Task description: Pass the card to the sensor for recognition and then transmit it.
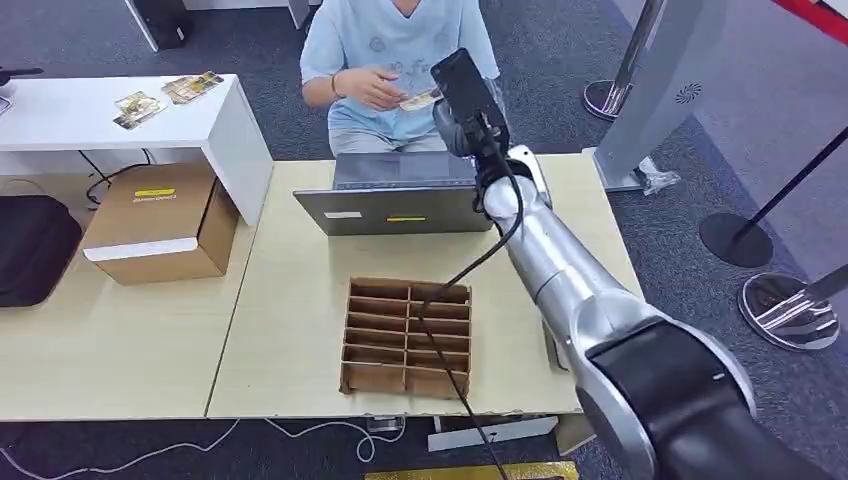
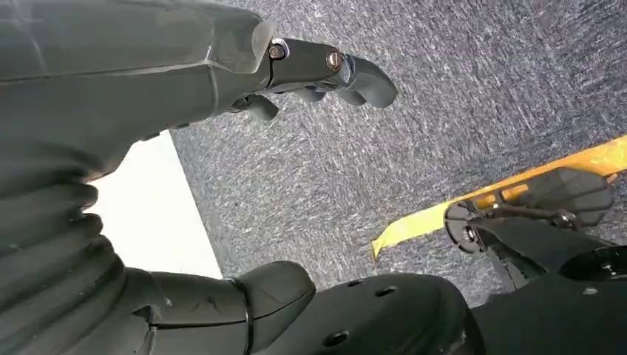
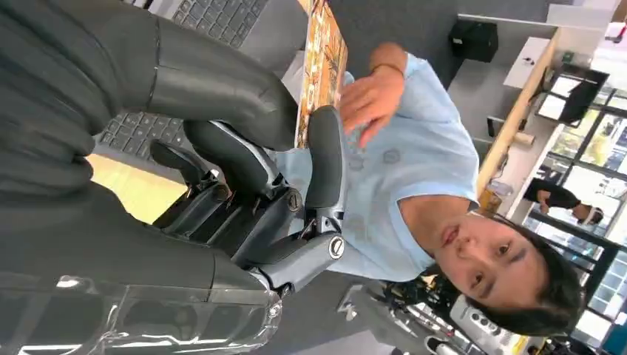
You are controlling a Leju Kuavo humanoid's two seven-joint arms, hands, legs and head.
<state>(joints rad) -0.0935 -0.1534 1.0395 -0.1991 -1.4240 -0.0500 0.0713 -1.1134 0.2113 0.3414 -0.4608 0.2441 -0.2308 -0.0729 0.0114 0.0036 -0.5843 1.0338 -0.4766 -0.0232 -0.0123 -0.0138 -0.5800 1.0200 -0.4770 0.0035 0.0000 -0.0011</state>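
The card (image 3: 322, 66) is a thin, flat rectangle with a busy orange-and-brown print, seen at a steep slant in the right wrist view. It stands between the thick grey thumb and a darker finger (image 3: 325, 159) of the right hand (image 3: 285, 151), which pinches it while the other fingers stay curled below. In the head view the card (image 1: 420, 99) shows as a pale sliver just left of the right hand (image 1: 462, 95), over the far edge of the table, with a person's hand (image 1: 375, 90) right at it; whether that hand touches the card cannot be told.

The person (image 1: 398, 60) sits behind the table in a light blue shirt. Between the robot and the person stands an open grey laptop (image 1: 400, 195), its matt lid facing the robot and its keyboard (image 3: 148, 133) under the raised hand. Nearer the robot lies a brown cardboard divider tray (image 1: 405, 338) with rows of narrow slots, and a black cable (image 1: 455, 290) from the silver arm runs across it. The pale wooden table (image 1: 285, 300) has a smooth surface. To the left a closed cardboard box (image 1: 160, 225) sits beside a white desk (image 1: 120, 125) bearing a few more printed cards (image 1: 165, 95).

The left hand (image 2: 310, 74) hangs over speckled grey carpet (image 2: 444, 111), fingers loosely curled and apart, holding nothing.
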